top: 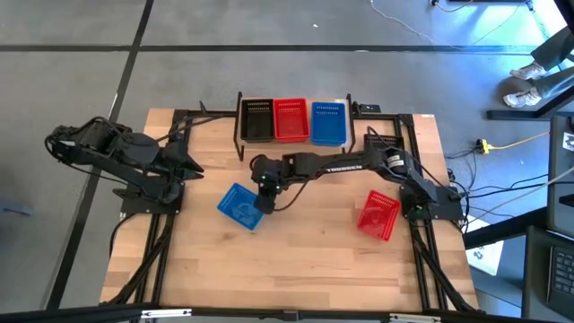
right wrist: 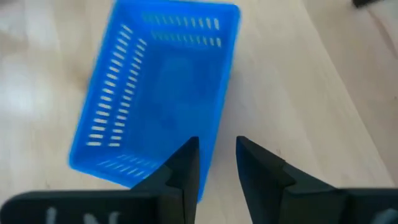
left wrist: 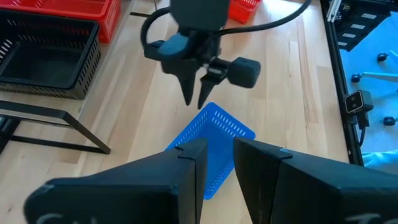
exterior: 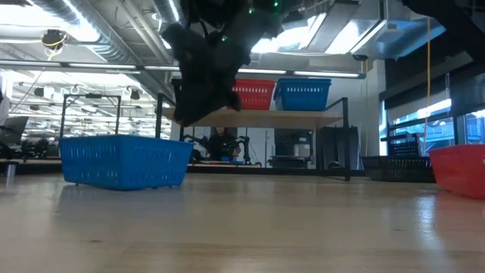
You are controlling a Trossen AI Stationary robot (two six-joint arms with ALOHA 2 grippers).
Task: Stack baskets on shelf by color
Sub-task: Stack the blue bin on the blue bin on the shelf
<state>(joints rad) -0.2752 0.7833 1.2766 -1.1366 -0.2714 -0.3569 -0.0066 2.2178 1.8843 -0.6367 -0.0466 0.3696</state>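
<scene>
Blue basket [top: 240, 206] lies free; right end effector [top: 265, 201] above its edge.

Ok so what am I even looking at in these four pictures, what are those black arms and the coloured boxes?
It's a two-armed robot at a wooden table, seen from overhead, from table height, and from a camera on each wrist. A low wooden shelf carries black, red and blue perforated plastic baskets. On the table lie a loose blue plastic basket and a loose red one. The right tool hovers open over the loose blue basket, holding nothing. The left tool waits open at the table's left.
</scene>
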